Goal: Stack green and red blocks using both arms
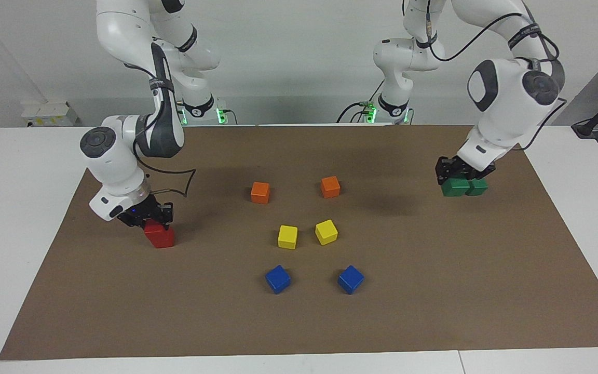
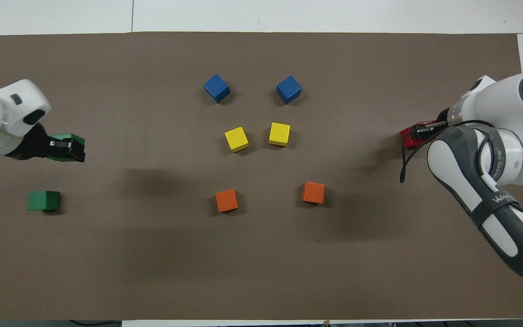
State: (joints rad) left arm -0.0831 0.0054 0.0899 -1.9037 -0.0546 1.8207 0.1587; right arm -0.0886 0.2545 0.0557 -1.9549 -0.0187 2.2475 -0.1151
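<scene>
Green blocks (image 1: 454, 187) two, red blocks (image 1: 159, 236) two

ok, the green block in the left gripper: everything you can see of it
The green block is a small dark green matte cube with plain faces and crisp edges. The left gripper is shut on it from above, jaws on two opposite sides. It is carried upright above the brown mat at the left arm's end of the table. In the facing view it appears close beside the other green block, which lies on the mat; contact between them cannot be told.
</scene>
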